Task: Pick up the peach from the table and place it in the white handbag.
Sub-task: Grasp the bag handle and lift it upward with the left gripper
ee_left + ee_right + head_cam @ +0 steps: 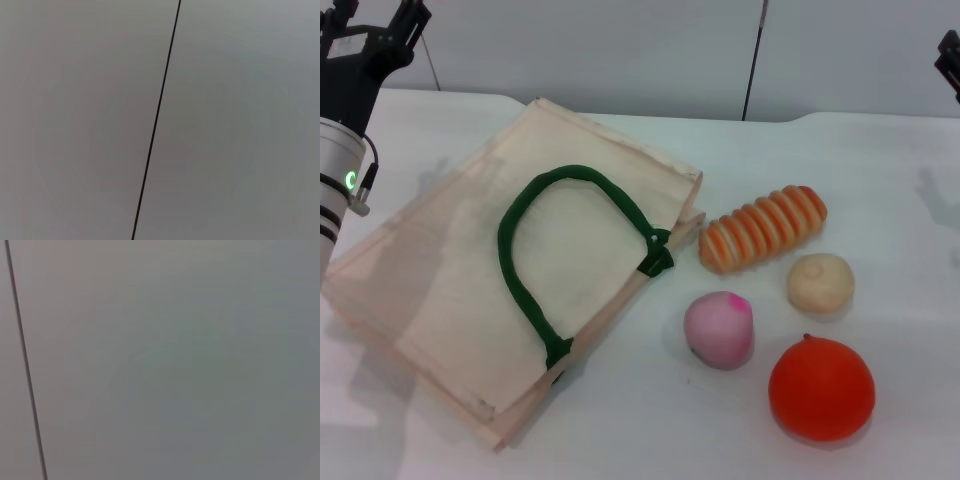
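The peach, pale pink with a magenta tip, rests on the white table in the head view, just right of the white handbag. The handbag lies flat on the left half of the table, its dark green handle looped on top. My left gripper is raised at the far left, above the handbag's back corner and far from the peach. Only a dark sliver of my right gripper shows at the far right edge, high above the table. Both wrist views show only a grey wall with a dark seam.
A striped orange bread roll lies behind the peach. A beige round bun sits to the peach's right. A bigger orange-red ball stands near the front right. The wall rises behind the table's far edge.
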Robot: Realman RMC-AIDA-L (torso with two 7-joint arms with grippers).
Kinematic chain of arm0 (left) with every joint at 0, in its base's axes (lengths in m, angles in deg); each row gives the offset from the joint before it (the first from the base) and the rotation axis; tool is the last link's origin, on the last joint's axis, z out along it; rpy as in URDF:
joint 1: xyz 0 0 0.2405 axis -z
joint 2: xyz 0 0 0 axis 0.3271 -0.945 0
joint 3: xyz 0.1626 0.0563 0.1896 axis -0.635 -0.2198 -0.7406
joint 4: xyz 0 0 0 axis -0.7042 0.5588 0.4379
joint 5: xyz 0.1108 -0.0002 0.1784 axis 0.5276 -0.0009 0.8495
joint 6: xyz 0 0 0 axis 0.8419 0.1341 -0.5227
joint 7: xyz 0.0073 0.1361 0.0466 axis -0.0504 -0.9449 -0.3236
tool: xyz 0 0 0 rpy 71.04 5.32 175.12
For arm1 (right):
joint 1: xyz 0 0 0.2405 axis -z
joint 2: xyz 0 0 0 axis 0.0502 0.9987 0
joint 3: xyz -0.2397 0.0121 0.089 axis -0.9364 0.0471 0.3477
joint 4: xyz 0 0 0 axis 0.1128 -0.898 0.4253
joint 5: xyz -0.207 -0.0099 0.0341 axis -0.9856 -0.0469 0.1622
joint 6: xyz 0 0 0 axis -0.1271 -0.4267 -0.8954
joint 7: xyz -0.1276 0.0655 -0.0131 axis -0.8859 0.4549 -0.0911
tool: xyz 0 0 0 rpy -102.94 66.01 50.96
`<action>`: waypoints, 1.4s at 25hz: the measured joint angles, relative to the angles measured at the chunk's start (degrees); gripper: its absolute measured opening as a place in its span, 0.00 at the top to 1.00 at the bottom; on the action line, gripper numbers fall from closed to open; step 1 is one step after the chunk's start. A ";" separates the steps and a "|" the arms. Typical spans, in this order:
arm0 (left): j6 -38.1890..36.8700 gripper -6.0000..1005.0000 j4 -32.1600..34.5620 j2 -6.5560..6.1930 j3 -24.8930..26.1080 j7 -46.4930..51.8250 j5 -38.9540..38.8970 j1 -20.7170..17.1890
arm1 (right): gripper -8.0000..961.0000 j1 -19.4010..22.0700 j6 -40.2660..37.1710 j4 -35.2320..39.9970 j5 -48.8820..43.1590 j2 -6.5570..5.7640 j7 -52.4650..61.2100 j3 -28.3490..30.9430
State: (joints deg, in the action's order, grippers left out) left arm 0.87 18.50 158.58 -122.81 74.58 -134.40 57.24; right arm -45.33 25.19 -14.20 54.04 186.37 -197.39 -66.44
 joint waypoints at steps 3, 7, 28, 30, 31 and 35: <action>0.00 0.11 0.00 0.00 0.00 0.00 0.00 0.00 | 0.07 0.00 0.00 0.00 0.00 0.00 0.00 0.00; 0.00 0.11 0.00 0.00 0.00 0.00 -0.01 0.00 | 0.07 0.00 0.00 0.00 0.05 0.00 0.02 0.00; -1.12 0.11 -24.82 -1.69 -0.48 55.13 30.16 4.30 | 0.07 0.38 -0.08 0.08 -0.05 -0.18 0.09 0.00; -2.85 0.11 -29.42 -3.00 -0.52 62.95 36.93 5.37 | 0.07 0.54 -0.12 0.09 -0.05 -0.23 0.09 0.00; -2.85 0.11 -29.42 -3.00 -0.52 62.95 36.93 5.37 | 0.07 0.54 -0.12 0.09 -0.05 -0.23 0.09 0.00; -7.93 0.11 -37.72 -5.37 -0.52 77.27 48.88 6.60 | 0.07 0.56 -0.18 0.09 -0.07 -0.26 0.09 0.00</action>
State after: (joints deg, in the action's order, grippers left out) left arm -7.06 -19.22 153.21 -123.33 151.85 -85.52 63.84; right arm -44.77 25.01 -14.11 53.97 186.11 -197.30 -66.44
